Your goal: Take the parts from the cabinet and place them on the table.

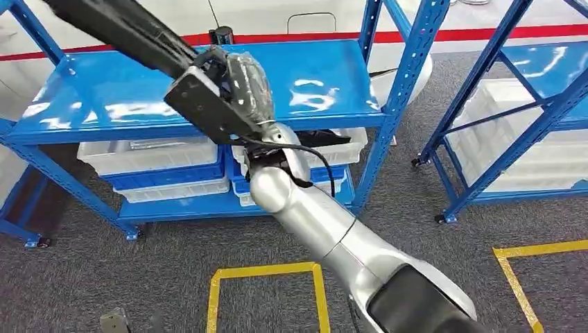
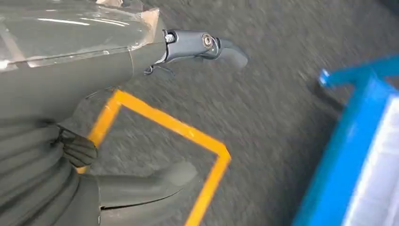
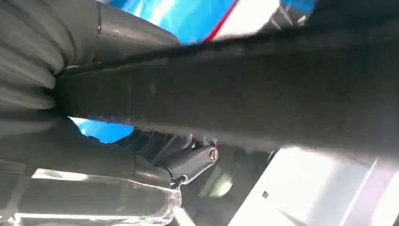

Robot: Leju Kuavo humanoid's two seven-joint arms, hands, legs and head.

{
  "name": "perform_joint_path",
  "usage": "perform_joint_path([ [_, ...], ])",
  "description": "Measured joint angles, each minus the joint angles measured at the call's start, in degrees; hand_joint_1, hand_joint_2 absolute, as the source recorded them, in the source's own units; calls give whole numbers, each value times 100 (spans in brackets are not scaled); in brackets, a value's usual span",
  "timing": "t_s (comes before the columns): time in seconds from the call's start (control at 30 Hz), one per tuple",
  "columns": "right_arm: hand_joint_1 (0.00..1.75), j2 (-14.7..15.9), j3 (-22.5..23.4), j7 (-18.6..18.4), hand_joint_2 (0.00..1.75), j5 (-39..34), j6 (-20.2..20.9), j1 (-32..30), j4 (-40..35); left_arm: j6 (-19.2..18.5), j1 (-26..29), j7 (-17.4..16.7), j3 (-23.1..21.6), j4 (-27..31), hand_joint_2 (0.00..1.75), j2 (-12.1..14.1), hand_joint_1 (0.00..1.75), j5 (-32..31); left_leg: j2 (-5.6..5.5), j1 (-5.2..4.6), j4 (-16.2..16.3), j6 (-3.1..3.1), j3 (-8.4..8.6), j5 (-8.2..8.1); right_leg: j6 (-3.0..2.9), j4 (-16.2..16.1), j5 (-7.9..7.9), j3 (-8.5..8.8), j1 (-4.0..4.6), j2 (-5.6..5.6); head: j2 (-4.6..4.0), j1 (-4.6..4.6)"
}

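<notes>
My right hand (image 1: 244,82), wrapped in clear plastic, grips a long black bar-shaped part (image 1: 118,25) in front of the blue cabinet's top shelf (image 1: 326,76). The bar slants up to the upper left, past the shelf's front edge. In the right wrist view the same dark bar (image 3: 244,94) runs across the picture, with the thumb over it and the fingers (image 3: 190,162) under it. My left hand (image 2: 70,117) hangs over the grey carpet with thumb and fingers apart and nothing in it.
White and blue bins (image 1: 152,158) sit on the cabinet's lower shelf. A second blue rack (image 1: 534,104) with white bins stands at the right. Yellow tape squares (image 1: 267,272) mark the carpet in front of me, and one (image 2: 164,122) lies below my left hand.
</notes>
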State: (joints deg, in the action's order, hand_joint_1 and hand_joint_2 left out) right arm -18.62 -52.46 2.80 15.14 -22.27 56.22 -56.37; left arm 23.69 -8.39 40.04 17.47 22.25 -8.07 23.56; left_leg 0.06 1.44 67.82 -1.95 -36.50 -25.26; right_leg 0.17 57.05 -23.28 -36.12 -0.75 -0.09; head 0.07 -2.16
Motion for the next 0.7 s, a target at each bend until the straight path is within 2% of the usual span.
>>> perform_joint_path([
  [0.03, 175, -8, -154, 37, 175, -112, -2, 78, 22, 37, 45, 2, 123, 45, 175, -11, 0, -63, -7, 24, -527, -14, 373, -168, 31, 48, 29, -45, 9, 5, 0, -9],
  [0.07, 175, -6, -271, 85, 175, -223, -11, 132, 26, 54, 86, 4, 238, 84, 175, -24, 0, -132, -43, -28, -979, 23, 669, -396, 75, 65, 58, -91, 47, 4, 0, -34],
  [0.1, 175, -7, -342, 137, 175, -288, -11, 137, 26, 74, 118, 4, 318, 103, 175, -30, 0, -185, -54, -30, -1008, 109, 685, -411, 115, 51, 87, -77, 52, -3, 0, -26],
  [0.17, 175, 0, -421, 239, 175, -380, -11, 155, 41, 269, 206, 15, 439, 111, 175, -66, 0, -381, -54, -66, -989, 160, 642, -375, 176, 23, 156, -67, 48, -20, 0, -28],
  [0.2, 175, 0, -485, 297, 175, -417, 9, 156, 70, 490, 312, 17, 540, 164, 175, -85, 0, -547, -46, -84, -987, 229, 617, -329, 230, 4, 219, -72, 37, -20, 0, -11],
  [0.23, 175, 13, -508, 321, 175, -425, 20, 156, 98, 594, 371, 18, 609, 190, 175, -123, 0, -618, 4, -39, -1017, 337, 554, -249, 241, 49, 169, -131, 11, -14, 0, -15],
  [0.27, 175, 11, -517, 341, 175, -428, 22, 164, 111, 616, 384, 17, 636, 201, 175, -129, 0, -629, 6, -60, -1017, 397, 481, -194, 206, 205, -55, -252, 17, -15, 0, -11],
  [0.3, 175, 9, -530, 395, 175, -385, 24, 162, 129, 621, 403, 17, 655, 227, 175, -162, 0, -636, 7, -67, -1013, 448, 406, -128, 156, 548, -352, -361, 14, -12, 0, 24],
  [0.33, 175, 13, -522, 482, 175, -278, 26, 133, 166, 549, 443, 17, 666, 279, 175, -219, 0, -668, 7, -82, -1011, 469, 317, -61, 114, 1067, -672, -502, 18, -10, 0, 37],
  [0.37, 175, 15, -484, 575, 175, -141, 26, 93, 199, 430, 467, 17, 670, 319, 175, -269, 0, -721, 7, -101, -1008, 488, 240, -1, 105, 1530, -882, -612, 19, -10, 0, 48],
  [0.4, 175, 20, -408, 674, 175, 28, 33, 25, 247, 290, 483, 17, 681, 343, 175, -308, 0, -790, 7, -129, -1006, 506, 154, 64, 123, 1896, -965, -663, 25, -10, 0, 50],
  [0.43, 175, 20, -305, 743, 175, 211, 66, -46, 289, 172, 481, 17, 695, 354, 175, -339, 0, -844, 7, -152, -1005, 517, 78, 124, 142, 1966, -904, -603, 39, -8, 0, 53],
  [0.47, 175, 20, -160, 758, 175, 451, 141, -120, 310, 43, 464, 17, 714, 386, 175, -363, 0, -898, 7, -185, -1005, 525, 0, 190, 160, 1801, -780, -419, 65, -7, 0, 57],
  [0.5, 175, 26, 2, 750, 175, 730, 219, -188, 308, -97, 429, 17, 721, 391, 175, -372, 0, -944, 1, -227, -1007, 531, -74, 255, 141, 1423, -634, -131, 108, -6, 0, 70],
  [0.53, 175, 26, 203, 697, 175, 1027, 276, -243, 279, -265, 380, 17, 723, 391, 175, -374, 0, -999, -17, -250, -1006, 539, -133, 317, 42, 910, -560, 235, 179, -5, 0, 77],
  [0.57, 175, 28, 430, 618, 175, 1331, 328, -309, 207, -429, 326, 4, 716, 389, 175, -422, 0, -1056, -11, -207, -1001, 539, -171, 365, -132, 359, -616, 639, 305, -7, 0, 39],
  [0.6, 175, 39, 644, 550, 175, 1567, 367, -378, 104, -538, 246, -13, 712, 393, 175, -404, 0, -1099, -22, -262, -1002, 513, -198, 413, -243, -121, -716, 937, 380, -57, 0, 35],
  [0.63, 175, 76, 874, 531, 175, 1801, 435, -464, 0, -677, 185, -70, 697, 378, 175, -415, 0, -1153, -22, -232, -1031, 489, -225, 502, -186, -188, -720, 959, 365, -63, 0, 35],
  [0.67, 175, 114, 1070, 501, 175, 1957, 461, -541, -86, -744, 119, -110, 681, 373, 175, -404, 0, -1220, -12, -207, -1068, 469, -232, 570, -173, -192, -653, 855, 392, -57, 0, 30],
  [0.7, 175, 177, 1284, 437, 175, 2132, 466, -648, -197, -833, 48, -184, 633, 369, 175, -407, 0, -1283, -13, -202, -1107, 435, -239, 644, -195, -232, -593, 842, 389, -58, 0, 66],
])
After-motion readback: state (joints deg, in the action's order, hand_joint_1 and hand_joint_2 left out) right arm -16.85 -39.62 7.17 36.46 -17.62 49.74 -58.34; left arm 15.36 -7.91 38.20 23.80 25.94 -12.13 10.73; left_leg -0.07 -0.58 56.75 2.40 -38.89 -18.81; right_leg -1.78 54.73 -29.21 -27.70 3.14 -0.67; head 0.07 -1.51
